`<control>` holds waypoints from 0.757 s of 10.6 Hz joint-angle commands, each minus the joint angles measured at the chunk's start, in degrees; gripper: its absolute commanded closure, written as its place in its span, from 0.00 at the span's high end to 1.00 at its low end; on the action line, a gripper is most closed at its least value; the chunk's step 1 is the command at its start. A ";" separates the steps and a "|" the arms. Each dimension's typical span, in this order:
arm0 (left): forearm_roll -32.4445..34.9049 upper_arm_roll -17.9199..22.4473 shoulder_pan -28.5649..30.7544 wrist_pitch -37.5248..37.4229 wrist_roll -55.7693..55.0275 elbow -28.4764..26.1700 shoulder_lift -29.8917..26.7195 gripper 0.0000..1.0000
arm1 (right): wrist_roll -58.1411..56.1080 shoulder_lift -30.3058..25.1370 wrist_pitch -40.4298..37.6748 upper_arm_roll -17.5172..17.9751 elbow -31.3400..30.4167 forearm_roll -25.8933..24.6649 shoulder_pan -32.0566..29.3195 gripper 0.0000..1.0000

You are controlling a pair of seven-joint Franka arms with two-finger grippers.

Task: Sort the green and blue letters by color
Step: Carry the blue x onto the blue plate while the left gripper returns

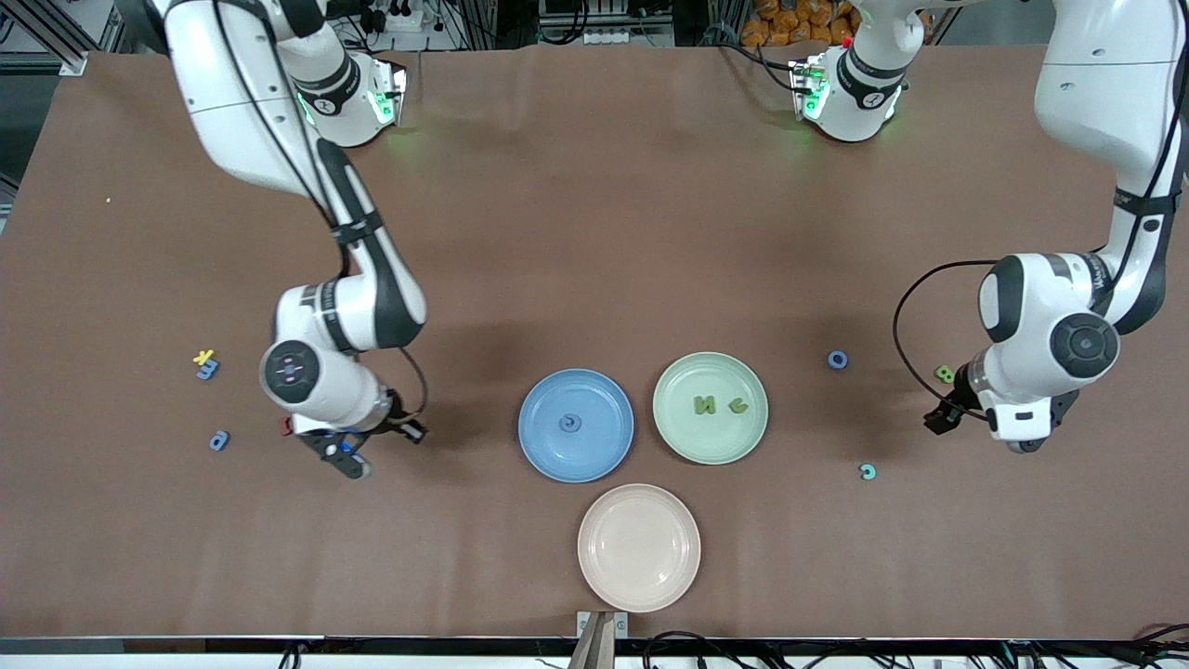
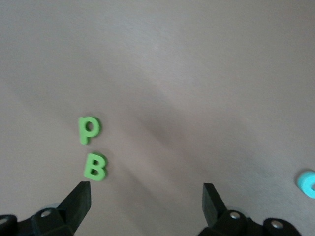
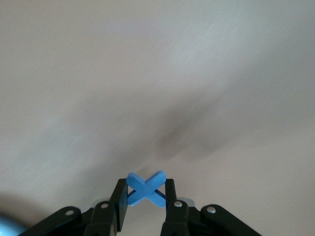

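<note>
My right gripper (image 1: pixel 342 455) is shut on a blue letter X (image 3: pixel 146 189), holding it over bare table beside a dark red letter (image 1: pixel 286 426). My left gripper (image 1: pixel 943 414) is open and empty, close to a green letter B (image 1: pixel 945 374). In the left wrist view the green B (image 2: pixel 95 167) lies just off one fingertip (image 2: pixel 81 196), with a green p (image 2: pixel 88 129) next to it. The blue plate (image 1: pixel 539 455) holds one blue letter (image 1: pixel 568 424). The green plate (image 1: pixel 711 448) holds two green letters (image 1: pixel 704 404) (image 1: pixel 738 405). A blue O (image 1: pixel 838 360) lies on the table.
An empty pink plate (image 1: pixel 639 546) sits nearest the front camera. A teal C (image 1: pixel 868 472) lies toward the left arm's end. A yellow K (image 1: pixel 202 356) and two blue letters (image 1: pixel 208 370) (image 1: pixel 219 440) lie toward the right arm's end.
</note>
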 commanded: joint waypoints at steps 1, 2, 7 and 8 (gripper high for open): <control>1.06 -0.77 3.10 6.41 -0.43 -8.76 -5.19 1.00 | 12.30 0.19 -0.49 3.16 2.95 5.59 3.83 0.00; 1.06 -0.77 3.54 8.61 -0.34 -10.61 -5.80 1.00 | 17.22 0.19 -0.40 3.25 4.35 5.69 5.68 0.00; 0.71 -0.86 4.68 17.33 -0.43 -15.63 -4.14 1.00 | 25.62 1.42 3.81 4.48 7.35 9.02 9.82 0.00; 0.71 -0.77 4.95 18.29 -0.43 -16.07 -3.88 1.00 | 25.62 1.77 3.82 4.48 7.35 9.38 10.35 0.23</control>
